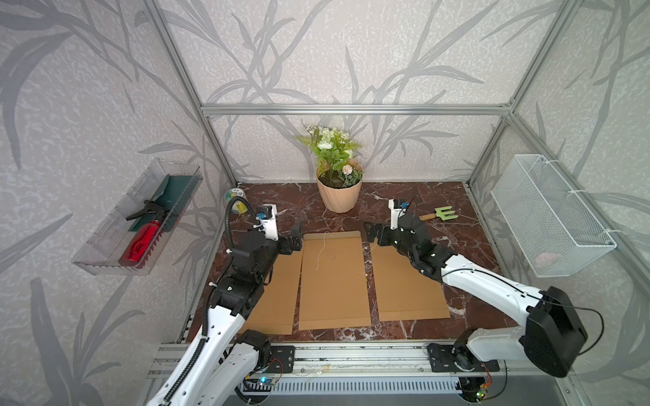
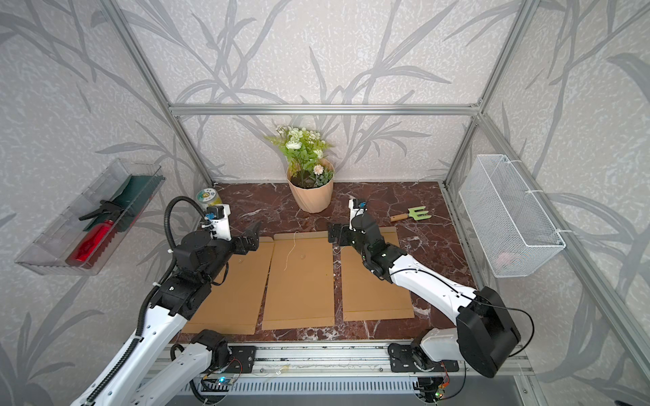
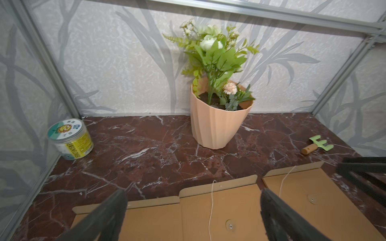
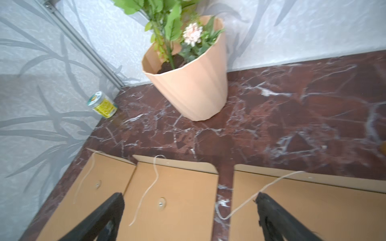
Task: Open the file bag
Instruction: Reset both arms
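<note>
On the marble surface, in front of the flowerpot, the middle file bag is lying flat between two more like it, its string trailing loose and its flap pointing away from the arms. The left gripper and right gripper are hovering at its far corners, fingers spread wide and pinching nothing. Thin, light and bendy, it is probably going to slide on polished stone, so pinching the flap's free lip while pinning the body seems soundest.
</note>
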You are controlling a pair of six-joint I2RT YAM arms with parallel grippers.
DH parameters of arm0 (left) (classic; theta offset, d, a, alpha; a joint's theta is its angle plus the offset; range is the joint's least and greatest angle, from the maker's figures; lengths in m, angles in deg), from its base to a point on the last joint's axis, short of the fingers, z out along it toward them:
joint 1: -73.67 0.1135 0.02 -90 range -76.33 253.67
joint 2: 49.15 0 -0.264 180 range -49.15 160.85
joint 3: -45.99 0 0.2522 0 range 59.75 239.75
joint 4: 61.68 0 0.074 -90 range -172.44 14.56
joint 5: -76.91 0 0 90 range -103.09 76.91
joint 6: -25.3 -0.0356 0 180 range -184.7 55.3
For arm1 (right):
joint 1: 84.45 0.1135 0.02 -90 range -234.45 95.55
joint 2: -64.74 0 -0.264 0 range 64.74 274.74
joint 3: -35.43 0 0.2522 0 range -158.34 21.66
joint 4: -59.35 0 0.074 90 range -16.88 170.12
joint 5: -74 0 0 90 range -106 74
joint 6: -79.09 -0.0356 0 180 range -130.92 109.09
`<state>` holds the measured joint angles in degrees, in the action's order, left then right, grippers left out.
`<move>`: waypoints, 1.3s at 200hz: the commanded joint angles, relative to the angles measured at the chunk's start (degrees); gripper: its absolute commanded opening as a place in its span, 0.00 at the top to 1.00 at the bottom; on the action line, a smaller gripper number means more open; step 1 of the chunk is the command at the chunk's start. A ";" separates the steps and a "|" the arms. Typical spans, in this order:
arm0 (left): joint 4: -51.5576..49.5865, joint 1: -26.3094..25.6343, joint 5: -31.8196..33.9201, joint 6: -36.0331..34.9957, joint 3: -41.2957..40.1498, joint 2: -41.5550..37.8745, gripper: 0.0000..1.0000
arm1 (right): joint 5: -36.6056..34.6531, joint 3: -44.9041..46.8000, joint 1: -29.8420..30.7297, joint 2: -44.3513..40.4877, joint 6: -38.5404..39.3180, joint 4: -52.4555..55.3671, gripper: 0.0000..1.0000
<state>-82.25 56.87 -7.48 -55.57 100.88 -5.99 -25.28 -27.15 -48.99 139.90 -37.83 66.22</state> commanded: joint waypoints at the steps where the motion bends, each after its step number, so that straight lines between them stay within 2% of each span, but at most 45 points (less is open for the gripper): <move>1: 4.96 0.19 11.26 0.24 -2.37 0.96 0.01 | -3.79 3.51 -3.32 -3.22 7.46 2.81 0.01; 19: 8.17 0.14 16.54 -0.88 -5.40 2.66 0.01 | -5.82 6.30 -4.09 -5.46 13.45 0.91 0.01; 34: 13.82 0.18 18.34 -3.28 -8.65 4.49 0.01 | -8.09 8.04 -4.55 -5.98 17.74 -1.25 0.01; 66: 29.66 0.32 22.03 -8.89 -15.16 11.07 0.01 | -13.44 11.47 -7.10 -5.29 20.85 -6.04 0.01; 90: 37.01 1.49 23.00 -14.08 -16.08 18.22 0.01 | -14.79 15.98 -8.85 -4.31 24.47 -14.52 0.01; 108: 39.98 3.41 25.39 -13.50 -15.38 23.71 0.01 | -15.55 18.68 -9.85 -2.85 27.32 -21.01 0.01; 146: 48.48 10.42 19.96 -11.62 -16.49 31.47 0.01 | -17.57 21.55 -11.48 0.08 32.06 -31.12 0.01; 164: 50.98 12.78 17.79 -9.22 -16.34 33.96 0.01 | -17.41 21.66 -13.03 0.85 32.03 -31.82 0.01; 185: 52.05 14.14 14.23 -9.83 -15.27 35.30 0.01 | -16.99 22.30 -14.52 1.13 31.37 -31.85 0.01; 204: 49.27 14.61 11.90 -9.70 -13.92 35.60 0.01 | -16.32 22.96 -15.48 0.60 30.86 -31.36 0.01; 233: 39.55 14.69 10.78 -7.82 -13.27 33.63 0.01 | -15.27 23.41 -16.69 -0.39 31.49 -30.65 0.01; 260: 52.98 14.69 9.99 -7.95 -19.89 36.67 0.01 | -14.06 23.59 -17.60 -0.89 32.21 -29.35 0.01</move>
<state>-36.96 71.18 4.28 -64.40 85.49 28.89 -40.51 -3.92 -65.77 140.49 -6.40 36.69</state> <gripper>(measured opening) 0.992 0.992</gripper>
